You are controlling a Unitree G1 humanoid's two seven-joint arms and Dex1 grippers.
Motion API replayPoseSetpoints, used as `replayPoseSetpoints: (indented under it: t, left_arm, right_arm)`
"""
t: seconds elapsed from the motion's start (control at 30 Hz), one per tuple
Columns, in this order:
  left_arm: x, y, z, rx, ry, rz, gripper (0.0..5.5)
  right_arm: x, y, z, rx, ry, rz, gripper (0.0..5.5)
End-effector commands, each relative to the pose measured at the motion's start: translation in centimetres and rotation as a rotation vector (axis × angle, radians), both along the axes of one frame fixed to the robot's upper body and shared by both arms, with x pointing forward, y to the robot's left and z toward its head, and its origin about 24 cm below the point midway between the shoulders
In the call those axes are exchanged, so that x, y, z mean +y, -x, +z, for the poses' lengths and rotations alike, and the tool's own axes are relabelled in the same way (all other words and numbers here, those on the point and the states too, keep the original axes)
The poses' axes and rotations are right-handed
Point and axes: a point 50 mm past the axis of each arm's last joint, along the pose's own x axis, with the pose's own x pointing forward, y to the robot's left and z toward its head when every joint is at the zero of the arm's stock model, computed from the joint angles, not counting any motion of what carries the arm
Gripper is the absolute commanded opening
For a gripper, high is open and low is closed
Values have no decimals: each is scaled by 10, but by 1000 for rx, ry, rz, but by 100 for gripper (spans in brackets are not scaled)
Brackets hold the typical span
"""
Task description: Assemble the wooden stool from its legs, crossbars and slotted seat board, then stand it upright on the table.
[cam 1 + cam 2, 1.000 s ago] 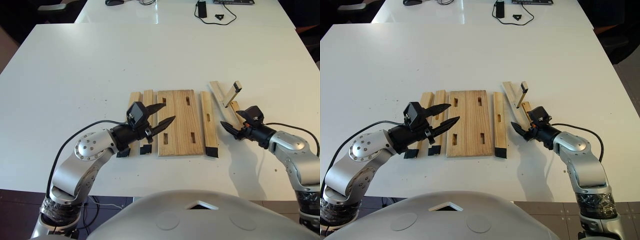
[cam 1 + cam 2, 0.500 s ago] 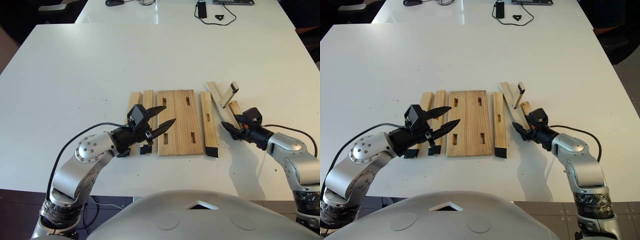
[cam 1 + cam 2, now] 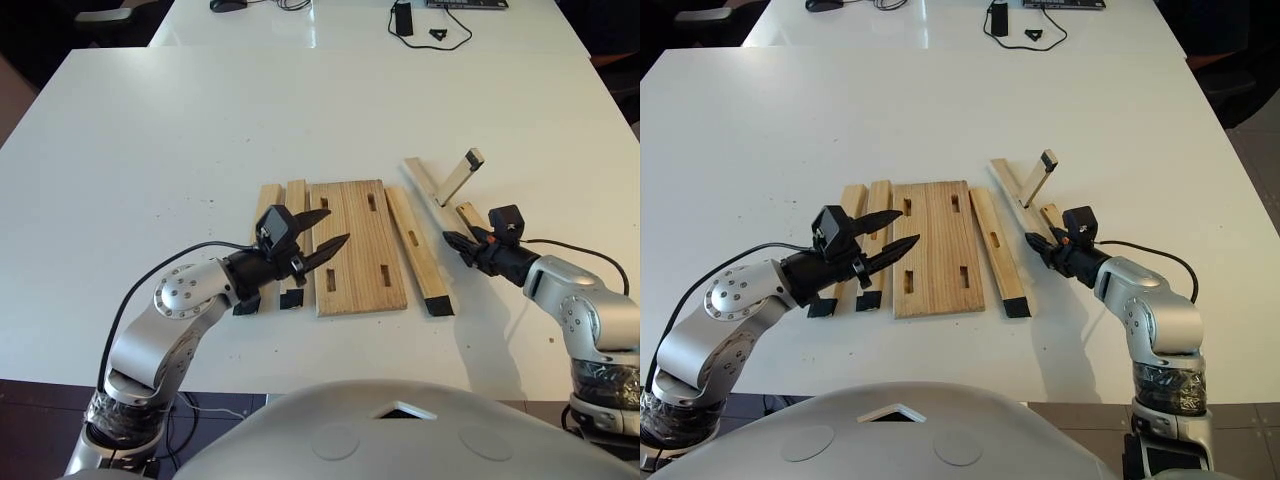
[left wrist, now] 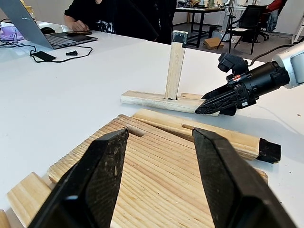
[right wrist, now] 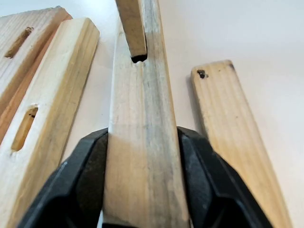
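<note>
Right gripper [image 3: 449,240] is shut on the near end of a leg [image 3: 425,192]. This leg lies flat on the table [image 3: 200,120]. A crossbar [image 3: 460,178] is stuck in its slot and leans up and away. From the eye view, the leg's long way runs from the gripper toward the far side, leaning a bit to the left. The board [image 3: 360,245] lies flat to the left of it. One loose leg [image 3: 418,252] lies between them, just beside the board. A short piece [image 3: 467,214] lies just right of the held leg. Left gripper [image 3: 337,225] is part open with nothing in it. It hangs over the board's left edge, near two more legs [image 3: 282,200].

From the left wrist view, the left gripper [image 4: 160,134] has its two fingers spread partway apart above the board [image 4: 152,171]. Past the board, the crossbar [image 4: 175,66] stands up out of the held leg [image 4: 147,99]. The right gripper [image 4: 222,99] pinches that leg's end.

From the right wrist view, the right gripper [image 5: 142,135] has a finger pressed on each side of the leg [image 5: 142,156]. The crossbar [image 5: 130,23] sits in the slot farther along.

I think the next job is to join this piece to the board. The right arm has it, and the board is on its left, so the piece must go that way, past the loose leg.
</note>
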Motion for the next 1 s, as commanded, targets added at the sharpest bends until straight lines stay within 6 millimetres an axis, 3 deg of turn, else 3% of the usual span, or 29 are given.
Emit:
replayPoseSetpoints:
  t: [0.03, 0.17, 0.3, 0.43, 0.6, 0.77, 1.0]
  left_arm:
    - [5, -12, 7, -21, 45, 69, 249]
    - [13, -32, 39, 21, 375, 158, 249]
    - [21, -42, 52, 31, 372, 116, 298]
    - [17, -43, 72, -16, 380, 20, 329]
    - [12, -39, 89, -22, 445, -120, 329]
    - [10, -33, 105, -12, 527, -257, 329]
    - [1, -26, 113, -6, 505, -379, 329]
  right_arm:
    - [12, -19, 28, -168, -48, 72, 206]
    - [28, -39, 70, -375, -168, 216, 206]
    - [37, -46, 120, -505, -409, 448, 206]
    - [35, -39, 146, -516, -575, 652, 205]
    - [38, -25, 159, -483, -650, 861, 205]
    - [45, -23, 163, -452, -685, 968, 205]
    - [54, -22, 150, -382, -680, 1040, 205]
